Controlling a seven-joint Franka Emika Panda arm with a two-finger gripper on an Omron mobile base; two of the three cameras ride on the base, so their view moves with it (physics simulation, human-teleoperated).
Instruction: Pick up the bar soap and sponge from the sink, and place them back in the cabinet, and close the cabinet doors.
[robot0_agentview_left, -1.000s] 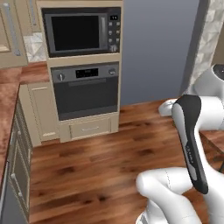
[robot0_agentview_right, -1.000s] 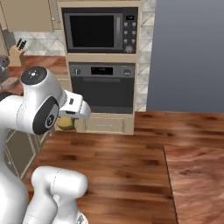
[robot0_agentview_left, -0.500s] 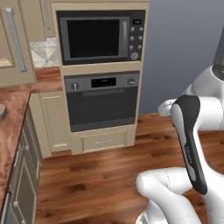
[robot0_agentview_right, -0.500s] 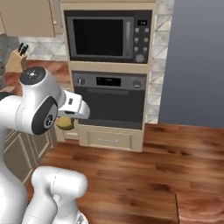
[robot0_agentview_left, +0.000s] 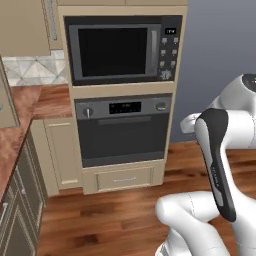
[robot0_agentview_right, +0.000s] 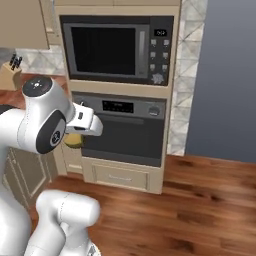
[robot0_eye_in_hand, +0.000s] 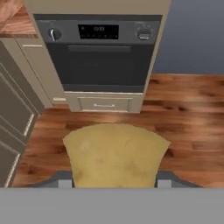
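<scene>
The gripper (robot0_eye_in_hand: 114, 183) grasps the mustard-yellow blocky sponge (robot0_eye_in_hand: 116, 154), carried facing the built-in oven (robot0_eye_in_hand: 99, 54); stowing it and closing doors remain.

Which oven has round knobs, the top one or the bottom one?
The bottom oven, under the microwave. It has a round knob at each end of its panel; the microwave has small buttons instead.

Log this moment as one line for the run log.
phase: carrying | pincer: shut on sponge | facing: oven, microwave above | floor: wood
</scene>
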